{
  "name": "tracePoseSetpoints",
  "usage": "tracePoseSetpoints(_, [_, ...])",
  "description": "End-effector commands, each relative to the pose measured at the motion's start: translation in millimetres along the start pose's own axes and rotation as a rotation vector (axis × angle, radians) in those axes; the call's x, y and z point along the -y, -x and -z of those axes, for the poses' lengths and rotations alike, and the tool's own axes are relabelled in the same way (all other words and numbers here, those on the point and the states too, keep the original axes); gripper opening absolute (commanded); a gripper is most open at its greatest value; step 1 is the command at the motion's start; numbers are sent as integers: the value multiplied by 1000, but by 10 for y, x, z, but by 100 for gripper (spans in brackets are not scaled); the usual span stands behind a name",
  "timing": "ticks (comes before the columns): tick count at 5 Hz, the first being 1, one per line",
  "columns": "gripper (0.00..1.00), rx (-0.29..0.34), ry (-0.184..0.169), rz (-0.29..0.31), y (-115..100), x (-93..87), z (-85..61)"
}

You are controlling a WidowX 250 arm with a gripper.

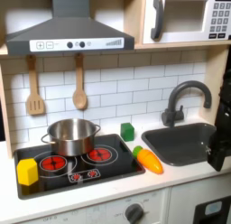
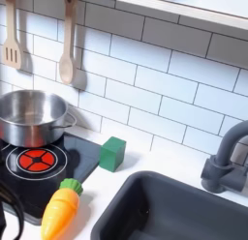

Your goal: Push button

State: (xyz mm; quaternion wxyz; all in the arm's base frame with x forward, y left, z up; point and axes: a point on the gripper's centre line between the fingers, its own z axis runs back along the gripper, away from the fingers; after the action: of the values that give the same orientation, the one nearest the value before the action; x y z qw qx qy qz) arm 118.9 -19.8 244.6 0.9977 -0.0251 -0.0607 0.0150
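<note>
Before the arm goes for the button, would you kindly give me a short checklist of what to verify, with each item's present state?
1. Gripper located: ok; the dark shape at the first exterior view's right edge is the arm, jaws unreadable.
2. Stove buttons visible at the cooktop's front edge: ok.
3. Pot clear of the buttons, at the back of the cooktop: ok.
4. Yellow block off the buttons, at the cooktop's left corner in the first exterior view: ok.
5. Carrot lying between cooktop and sink, apart from the buttons: ok.
6. Which button is meant: cannot tell.
</note>
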Motion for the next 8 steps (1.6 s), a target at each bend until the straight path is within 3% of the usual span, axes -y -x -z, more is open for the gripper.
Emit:
tracePoseSetpoints(1, [100, 0, 0, 0, 0, 0, 0])
tracePoseSetpoints(2, [100, 1, 12, -26, -101, -96, 63])
tracePoseSetpoints(3, [100, 12, -11, -52, -185, -182, 75])
tracePoseSetpoints(6, [100, 56, -40, -90, -485, -385, 168])
tracePoseSetpoints(8, [100, 101, -50, -92, -729, -471, 149])
